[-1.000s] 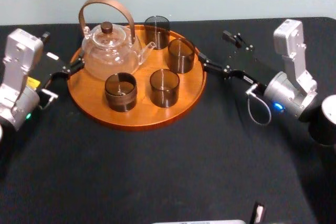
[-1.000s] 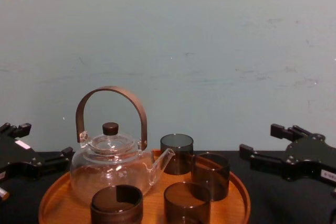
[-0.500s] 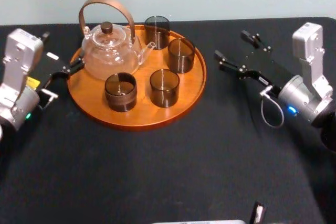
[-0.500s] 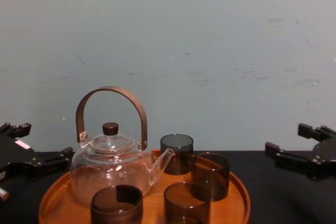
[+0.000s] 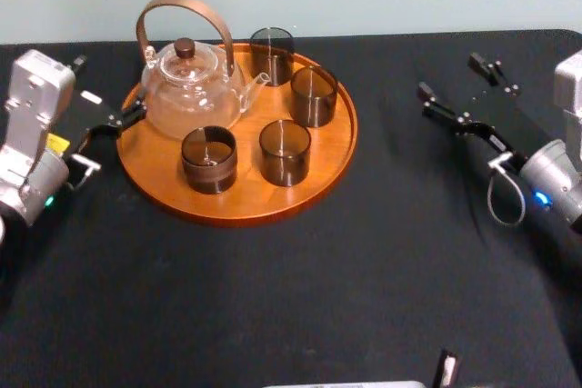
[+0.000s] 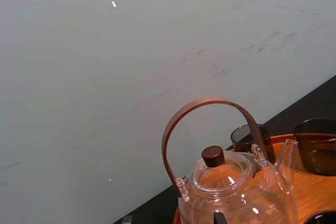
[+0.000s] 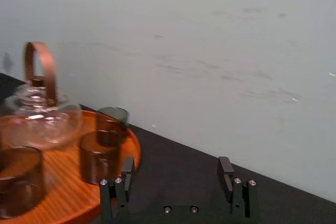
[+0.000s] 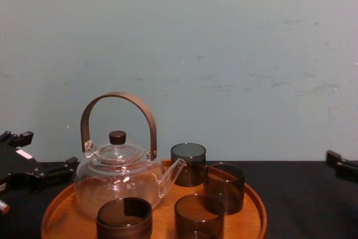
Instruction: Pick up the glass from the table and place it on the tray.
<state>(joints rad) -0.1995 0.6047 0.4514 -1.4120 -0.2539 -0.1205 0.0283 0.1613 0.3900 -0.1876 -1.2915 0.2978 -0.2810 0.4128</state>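
Head view: four smoky cylindrical glasses (image 5: 285,152) and a clear glass teapot (image 5: 189,88) sit on the round orange-brown wooden tray (image 5: 245,202) on the matte black table (image 5: 273,297), while the left gripper (image 5: 105,90) and right gripper (image 5: 452,79) both gape empty.

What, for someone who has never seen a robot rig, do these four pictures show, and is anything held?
It is a robot with two arms, each ending in a two-fingered gripper. One picture looks down from its head, one looks across from its chest, and one comes from each wrist. On the black table sits a round wooden tray carrying a glass teapot and four dark glasses, all inside its rim. The left gripper is open beside the tray's left edge; the right gripper hovers open over the table to the tray's right. Neither holds anything.
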